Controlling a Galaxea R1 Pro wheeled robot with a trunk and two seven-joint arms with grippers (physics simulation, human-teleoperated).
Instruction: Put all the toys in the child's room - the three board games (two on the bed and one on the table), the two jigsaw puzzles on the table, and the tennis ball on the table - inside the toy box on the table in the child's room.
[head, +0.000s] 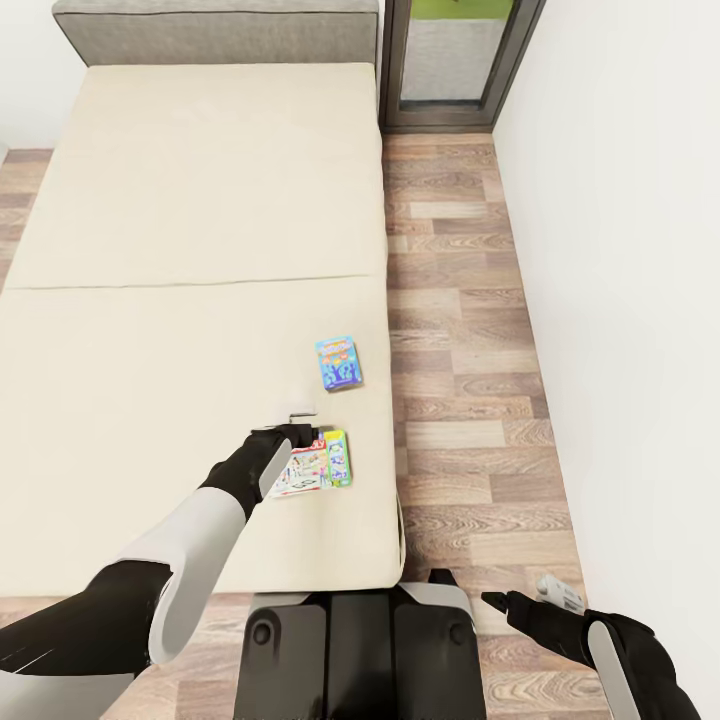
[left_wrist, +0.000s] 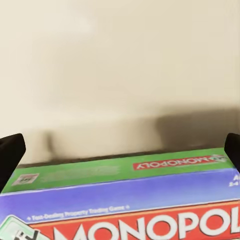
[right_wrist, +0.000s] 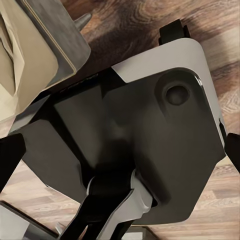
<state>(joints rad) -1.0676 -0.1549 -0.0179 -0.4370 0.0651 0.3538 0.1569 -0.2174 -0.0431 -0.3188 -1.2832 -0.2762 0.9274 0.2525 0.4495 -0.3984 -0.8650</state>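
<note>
- Cardboard, by the look of it: the Monopoly board game (head: 318, 465) lies flat on the bed (head: 150, 330), lower centre of the head view. Likely light, stiff and smooth; I judge the long edges the best hold.
- Left gripper (head: 297, 428) hovers at its upper edge, fingers spread wide, holding nothing.
- Two board games counted on the bed; the light blue one (head: 339, 362) sits just above, apart.
- Right gripper (head: 520, 600), lower right over the floor (head: 470, 300), looks open and empty.
</note>
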